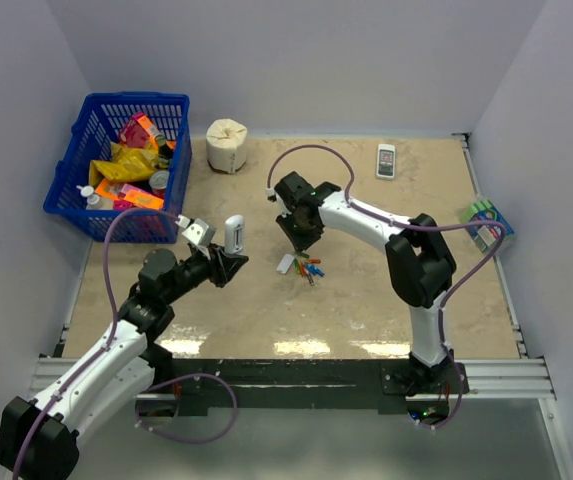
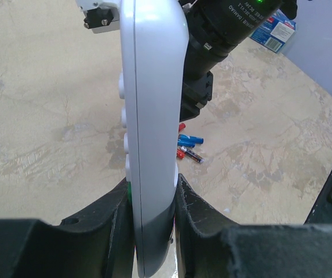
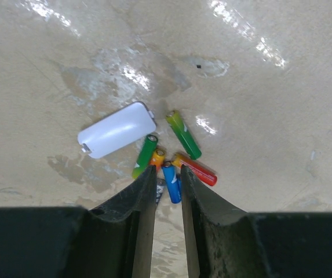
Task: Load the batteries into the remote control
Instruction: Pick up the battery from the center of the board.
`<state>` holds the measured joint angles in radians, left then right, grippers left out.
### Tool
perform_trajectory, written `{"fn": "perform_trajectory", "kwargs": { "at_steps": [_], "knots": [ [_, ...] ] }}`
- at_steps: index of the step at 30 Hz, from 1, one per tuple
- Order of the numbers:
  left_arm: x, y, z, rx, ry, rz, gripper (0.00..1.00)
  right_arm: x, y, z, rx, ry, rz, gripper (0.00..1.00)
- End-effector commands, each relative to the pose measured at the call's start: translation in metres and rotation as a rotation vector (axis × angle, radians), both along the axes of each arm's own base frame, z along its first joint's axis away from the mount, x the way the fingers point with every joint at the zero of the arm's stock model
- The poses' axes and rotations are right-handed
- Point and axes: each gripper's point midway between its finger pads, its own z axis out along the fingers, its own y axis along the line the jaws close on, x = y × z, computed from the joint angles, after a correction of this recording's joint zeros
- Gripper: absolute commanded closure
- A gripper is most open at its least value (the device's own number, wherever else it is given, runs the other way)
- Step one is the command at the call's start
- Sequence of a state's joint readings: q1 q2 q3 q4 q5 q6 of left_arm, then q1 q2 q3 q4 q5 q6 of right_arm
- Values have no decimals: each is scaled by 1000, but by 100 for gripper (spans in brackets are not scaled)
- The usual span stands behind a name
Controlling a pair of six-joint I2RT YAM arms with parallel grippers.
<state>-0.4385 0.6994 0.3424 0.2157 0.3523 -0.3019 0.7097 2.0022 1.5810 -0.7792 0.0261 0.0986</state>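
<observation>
From above, the left pincer (image 1: 228,262) pinches the lower end of a slim silver-white remote control (image 1: 234,235), held upright above the beige stone-patterned table (image 1: 386,300). The right pincer (image 1: 302,240) hangs over a cluster of small coloured cylindrical batteries (image 1: 309,268) lying beside a flat white plastic cover (image 1: 286,263); its gap is too small to judge here. In the left wrist view the black fingers (image 2: 115,211) press against front and back of the remote control (image 2: 154,116), which is cut off by the frame at the top and hides part of the right arm behind. In the right wrist view the right pincer (image 3: 167,185) is spread narrowly, its tips straddling a blue battery (image 3: 172,184) on the table. Whether they touch it cannot be told, and a dark battery end (image 3: 160,186) is half hidden by one tip.
</observation>
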Motion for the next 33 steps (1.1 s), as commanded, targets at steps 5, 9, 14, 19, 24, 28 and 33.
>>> {"fn": "perform_trajectory", "kwargs": {
  "at_steps": [5,9,14,19,24,28,33],
  "knots": [
    [7,-1,34,-26,-105,-1,100,-8,20,-1,53,60,-127,74],
    [6,-1,35,-29,-108,-4,100,-12,23,-6,48,73,-140,75],
    [5,-1,37,-34,-114,-5,100,-11,26,-12,44,81,-146,75],
    [4,-2,38,-37,-119,-11,100,-11,27,-16,38,88,-147,75],
    [4,-2,40,-40,-124,-13,100,-11,29,-20,29,92,-140,75],
    [3,-2,41,-42,-128,-14,100,-11,31,-21,25,95,-134,75],
    [3,-2,42,-44,-131,-14,100,-13,30,-27,7,108,-131,76]
  ]
}}
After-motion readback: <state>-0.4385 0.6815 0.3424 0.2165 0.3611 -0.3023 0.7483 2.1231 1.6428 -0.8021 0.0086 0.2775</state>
